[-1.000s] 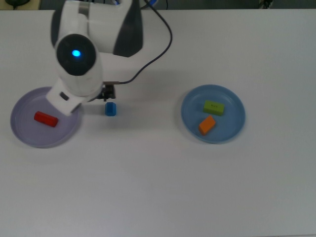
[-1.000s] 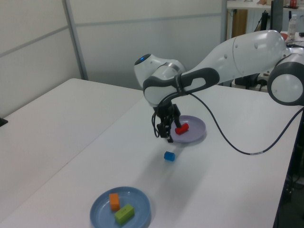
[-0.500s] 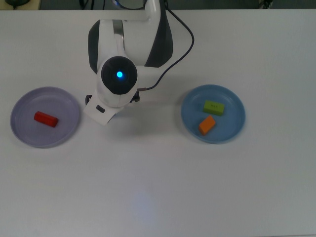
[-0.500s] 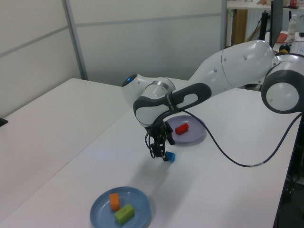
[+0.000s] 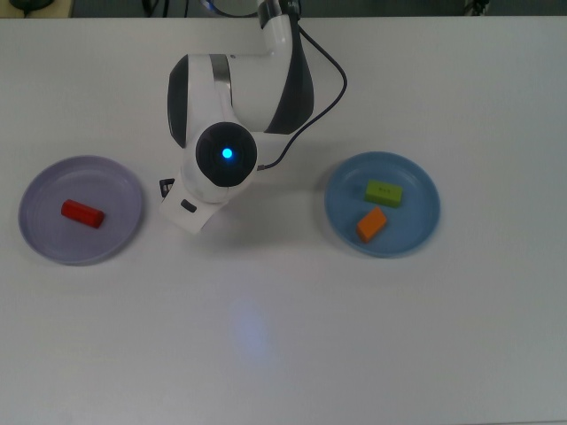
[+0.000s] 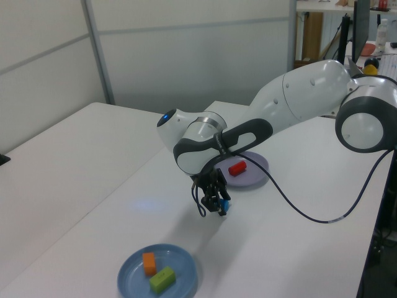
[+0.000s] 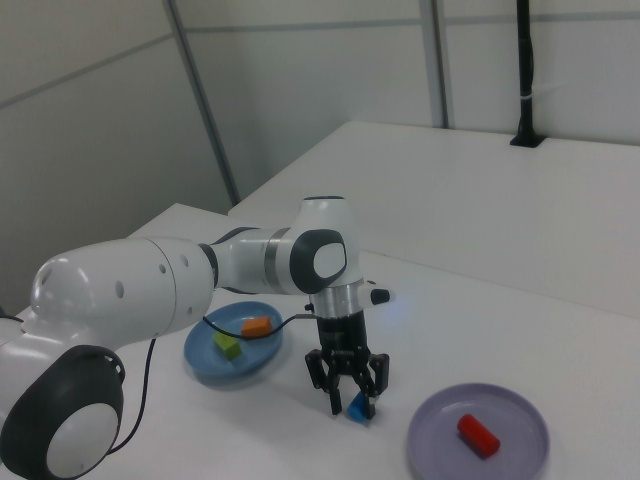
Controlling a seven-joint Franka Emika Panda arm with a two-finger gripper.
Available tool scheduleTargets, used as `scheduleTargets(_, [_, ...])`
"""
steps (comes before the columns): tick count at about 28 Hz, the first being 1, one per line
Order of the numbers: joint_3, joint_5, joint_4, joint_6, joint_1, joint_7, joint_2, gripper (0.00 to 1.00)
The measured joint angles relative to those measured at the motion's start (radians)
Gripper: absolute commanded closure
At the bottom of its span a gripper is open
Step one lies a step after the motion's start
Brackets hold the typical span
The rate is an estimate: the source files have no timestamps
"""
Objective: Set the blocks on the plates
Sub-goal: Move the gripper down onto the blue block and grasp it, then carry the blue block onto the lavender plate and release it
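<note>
1. While I've got all three feeds up, the gripper (image 7: 352,402) is right down at the white table (image 5: 266,336), pointing down at a tilt, in the gap between the two plates.
2. The fingers are spread partway and sit either side of the blue block (image 7: 359,409), which rests on the table. In the right view they look open around it, not squeezed onto it, so I'd say nothing is lifted.
3. In the left view I only see a sliver of that blue block (image 6: 226,204) poking out beside the fingertips. In the top view the arm's wrist covers it completely.
4. The lavender plate (image 5: 44,243) is on the top view's left with the red cylinder (image 5: 82,212) lying on its side in it.
5. The blue plate (image 5: 416,230) is on the top view's right, well apart from the arm. It holds the lime-green bar (image 5: 384,191) and the orange wedge (image 5: 372,223), close together, whether touching I can't say.
6. The blue block sits nearer the lavender plate than the blue one, in the right view just beside that plate's (image 7: 430,440) left edge.
</note>
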Motion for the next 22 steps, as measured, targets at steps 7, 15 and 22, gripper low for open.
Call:
scheduleTargets(7, [0.000,-0.002,0.002,0.000,0.000,0.000,0.000,1.00])
scheduleTargets(15, [-0.012,0.006,0.026,0.000,-0.008,0.000,-0.008,1.00])
scheduleTargets(22, [-0.021,0.094,0.064,0.000,-0.092,-0.007,-0.070,1.00])
